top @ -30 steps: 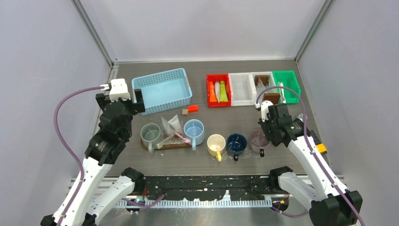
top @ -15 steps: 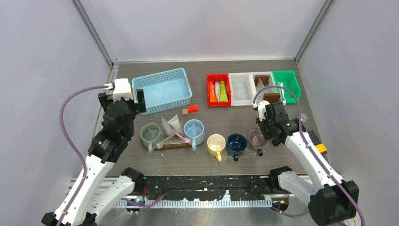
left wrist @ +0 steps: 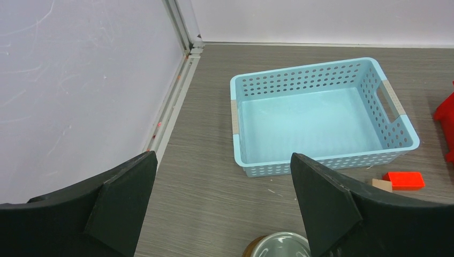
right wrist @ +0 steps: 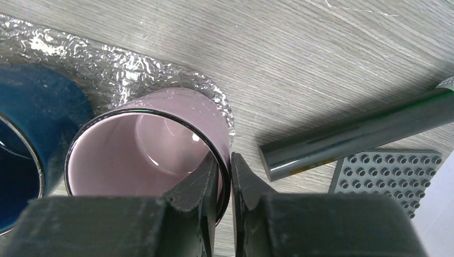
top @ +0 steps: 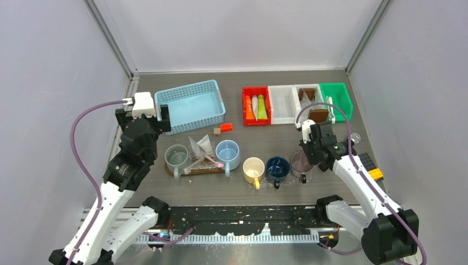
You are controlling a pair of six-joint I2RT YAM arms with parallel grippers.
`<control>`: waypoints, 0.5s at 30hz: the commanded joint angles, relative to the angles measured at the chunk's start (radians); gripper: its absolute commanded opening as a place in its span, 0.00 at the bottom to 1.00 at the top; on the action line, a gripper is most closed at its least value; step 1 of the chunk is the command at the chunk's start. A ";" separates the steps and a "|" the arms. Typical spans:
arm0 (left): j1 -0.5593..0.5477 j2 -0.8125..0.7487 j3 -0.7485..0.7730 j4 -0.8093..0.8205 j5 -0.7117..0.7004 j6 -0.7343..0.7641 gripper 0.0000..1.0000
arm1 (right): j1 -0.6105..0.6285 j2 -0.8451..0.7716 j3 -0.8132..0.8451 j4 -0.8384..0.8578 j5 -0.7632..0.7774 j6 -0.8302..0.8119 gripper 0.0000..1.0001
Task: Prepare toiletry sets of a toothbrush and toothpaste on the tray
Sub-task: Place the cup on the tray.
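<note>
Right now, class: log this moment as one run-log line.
left gripper: open, empty | right gripper: shut on rim of glossy mauve mug | mug: upright, beside dark navy mug

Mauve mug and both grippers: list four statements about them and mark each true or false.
1. The right gripper pinches the wall of the mauve mug, one finger inside and one outside. True.
2. The left gripper holds a toothbrush. False: its jaws stand wide open with nothing between them, above the table near the blue basket.
3. The mauve mug has nothing in it. True.
4. The blue basket holds the toothpaste tubes. False: the basket is empty, and the tubes lie in the red bin.
</note>
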 commanded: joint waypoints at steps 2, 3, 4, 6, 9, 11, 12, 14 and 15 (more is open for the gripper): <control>0.006 -0.010 -0.010 0.070 -0.019 0.036 1.00 | -0.002 -0.002 0.040 0.003 -0.062 -0.016 0.14; 0.007 -0.011 -0.011 0.071 -0.020 0.038 1.00 | -0.002 0.000 0.051 -0.006 -0.066 -0.019 0.14; 0.007 -0.009 -0.012 0.071 -0.020 0.040 1.00 | -0.002 0.004 0.054 -0.012 -0.067 -0.021 0.14; 0.007 -0.008 -0.012 0.072 -0.019 0.040 1.00 | -0.002 0.009 0.058 -0.014 -0.101 -0.025 0.14; 0.010 -0.009 -0.012 0.072 -0.017 0.039 1.00 | -0.002 0.012 0.060 -0.019 -0.114 -0.030 0.18; 0.012 -0.007 -0.014 0.073 -0.014 0.040 1.00 | -0.002 0.012 0.062 -0.022 -0.112 -0.030 0.24; 0.014 -0.006 -0.014 0.073 -0.014 0.040 1.00 | -0.002 0.012 0.062 -0.024 -0.112 -0.030 0.30; 0.015 -0.006 -0.014 0.073 -0.012 0.040 1.00 | -0.002 0.012 0.063 -0.029 -0.105 -0.033 0.37; 0.015 -0.007 -0.014 0.073 -0.011 0.040 0.99 | -0.002 0.009 0.062 -0.033 -0.102 -0.035 0.40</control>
